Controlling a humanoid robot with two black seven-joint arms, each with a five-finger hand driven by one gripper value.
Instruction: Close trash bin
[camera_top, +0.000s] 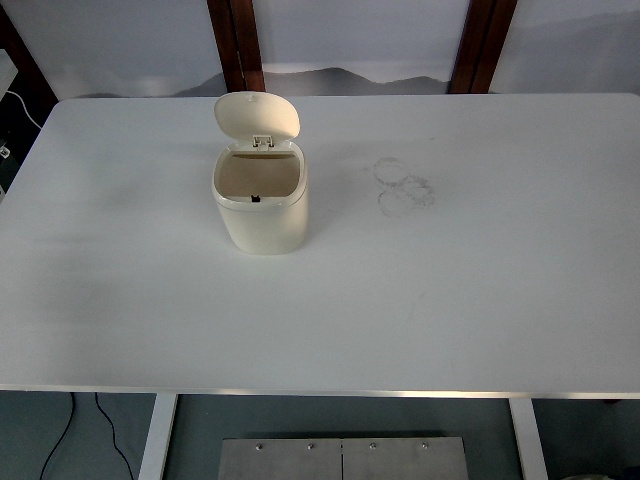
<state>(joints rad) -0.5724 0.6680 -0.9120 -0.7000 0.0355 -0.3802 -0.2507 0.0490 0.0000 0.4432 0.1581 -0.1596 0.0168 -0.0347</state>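
A small cream trash bin (262, 220) stands on the white table (450, 300), left of the middle. Its lid (257, 115) is swung up and back on the hinge at the far rim, so the bin's mouth is open and the inside looks empty. Only a bit of my left hand is in view, at the far left edge.
Faint grey ring marks (403, 186) lie on the table to the right of the bin. The table's near edge runs along the bottom. Dark wooden posts (236, 45) stand behind the far edge.
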